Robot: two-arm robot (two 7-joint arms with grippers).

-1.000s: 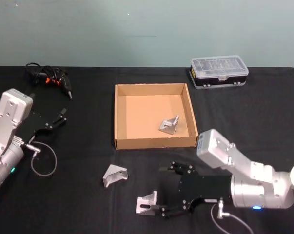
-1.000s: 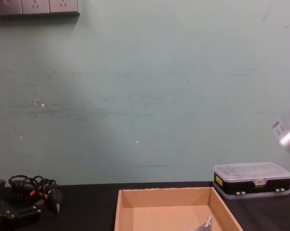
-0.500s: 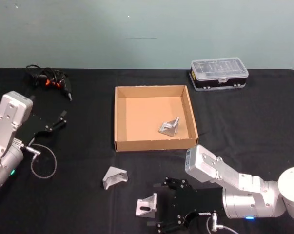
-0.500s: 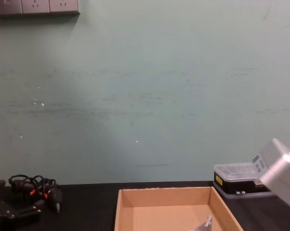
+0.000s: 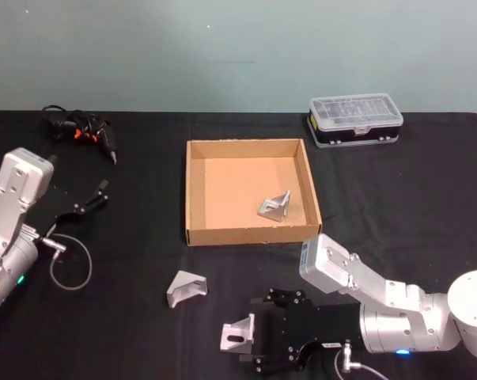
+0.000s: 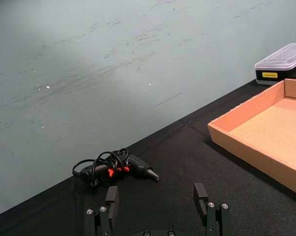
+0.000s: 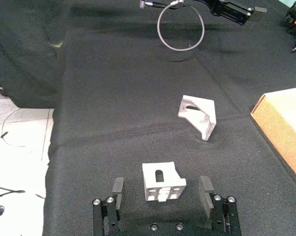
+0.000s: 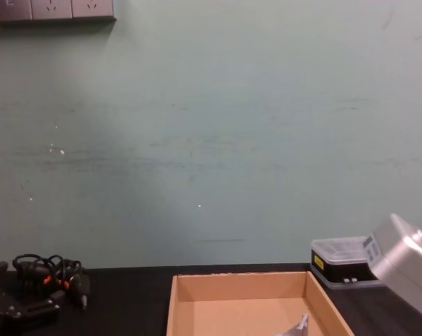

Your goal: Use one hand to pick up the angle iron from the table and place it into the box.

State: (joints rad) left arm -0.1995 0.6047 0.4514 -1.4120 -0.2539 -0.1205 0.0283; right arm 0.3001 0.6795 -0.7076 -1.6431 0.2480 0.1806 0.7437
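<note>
The black table [image 5: 428,214] carries everything. The brown box [image 5: 248,234] lies beyond the right gripper [image 5: 262,332], farther from the robot and a little to the gripper's right side, well apart from it. The right gripper reaches low across the table's near edge toward the robot's left, fingers spread wide. The left gripper [image 6: 156,196] is parked over the table's left part, far from the right one, with its fingers also apart and nothing between them. A plastic case [image 5: 355,119] stands past the box's far right corner, far from the right gripper. A tangle of cables [image 5: 80,127] lies just ahead of the left gripper's fingertips. One angle iron [image 7: 162,182] stands on the table between the right gripper's fingertips, with a gap on each side, touching neither. A second iron [image 5: 186,286] rests on the table ahead of those fingertips, near. A third iron [image 5: 275,204] lies inside the box, by its right wall.
</note>
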